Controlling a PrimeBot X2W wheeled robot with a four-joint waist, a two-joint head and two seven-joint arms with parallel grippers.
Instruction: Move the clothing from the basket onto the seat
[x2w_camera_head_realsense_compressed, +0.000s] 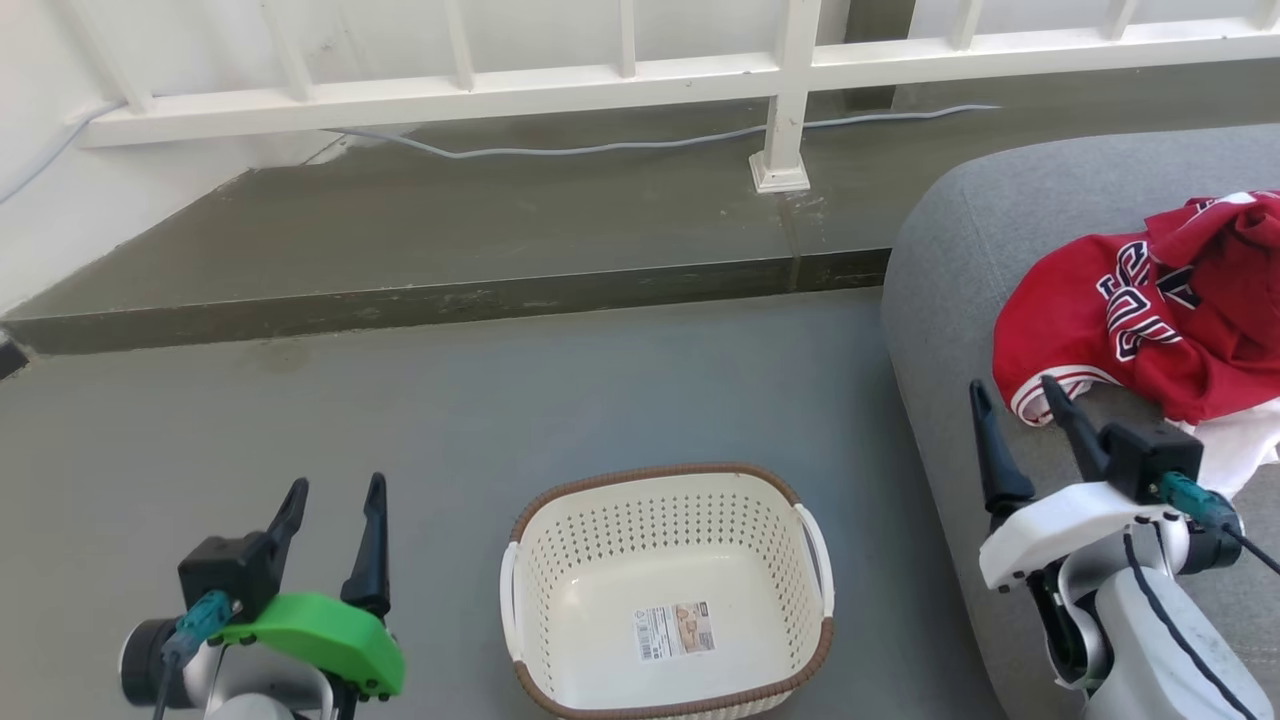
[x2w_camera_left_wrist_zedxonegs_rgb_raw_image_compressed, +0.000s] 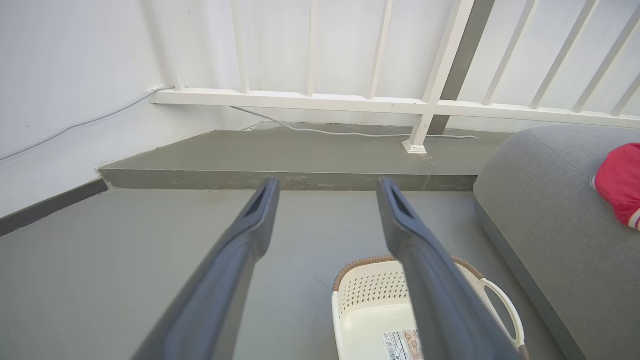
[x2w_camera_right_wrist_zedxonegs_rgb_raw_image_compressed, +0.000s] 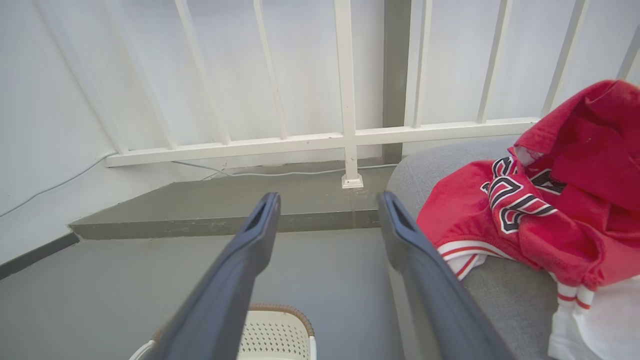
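The red jersey clothing (x2w_camera_head_realsense_compressed: 1150, 320) with dark lettering and a white cloth part lies crumpled on the grey seat (x2w_camera_head_realsense_compressed: 960, 260) at the right. It also shows in the right wrist view as clothing (x2w_camera_right_wrist_zedxonegs_rgb_raw_image_compressed: 540, 210) on the seat (x2w_camera_right_wrist_zedxonegs_rgb_raw_image_compressed: 505, 295). The cream basket (x2w_camera_head_realsense_compressed: 668, 590) stands on the floor at bottom centre, holding nothing but a sticker label. My right gripper (x2w_camera_head_realsense_compressed: 1018, 400) is open over the seat near its left edge, just left of the jersey hem. My left gripper (x2w_camera_head_realsense_compressed: 335, 500) is open above the floor, left of the basket (x2w_camera_left_wrist_zedxonegs_rgb_raw_image_compressed: 370, 300).
A raised concrete step (x2w_camera_head_realsense_compressed: 450, 290) runs across behind the basket. A white railing (x2w_camera_head_realsense_compressed: 780, 90) with a post stands on it, and a pale cable (x2w_camera_head_realsense_compressed: 600, 148) trails along the step. A white wall (x2w_camera_head_realsense_compressed: 60, 220) closes the left side.
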